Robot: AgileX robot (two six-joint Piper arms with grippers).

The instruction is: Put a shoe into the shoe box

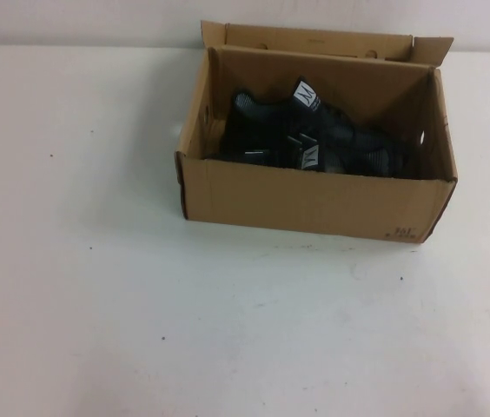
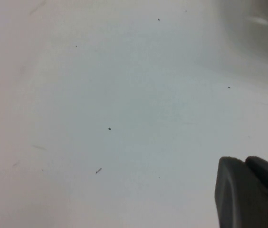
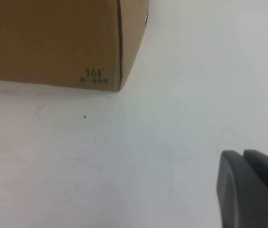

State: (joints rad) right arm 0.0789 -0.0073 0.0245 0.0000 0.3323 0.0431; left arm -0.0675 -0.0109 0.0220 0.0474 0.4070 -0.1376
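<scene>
We're seeing the shoe [image 1: 267, 130] sitting inside the shoe box [image 1: 314, 201], and it's lying snug against its matching mate [image 1: 349, 155] so the two black sneakers are pretty much blending into one dark heap; which one is which we honestly can't tell for sure. Two white tongue labels with a dark logo are poking up, one toward the back and one nearer the front wall. The box is standing with its flap lid folded up at the back, toward the far side of the white table [image 1: 97, 287]. The left gripper [image 2: 250, 194] is hanging over bare table, nowhere near the box, and only a dark corner of it is showing, but it's pressed together, and it's not touching anything we can see. Same story with the right gripper [image 3: 253, 190]: it's hovering near the box's front corner, apart from it. On that corner we're reading "361°" with tiny unreadable print underneath.
</scene>
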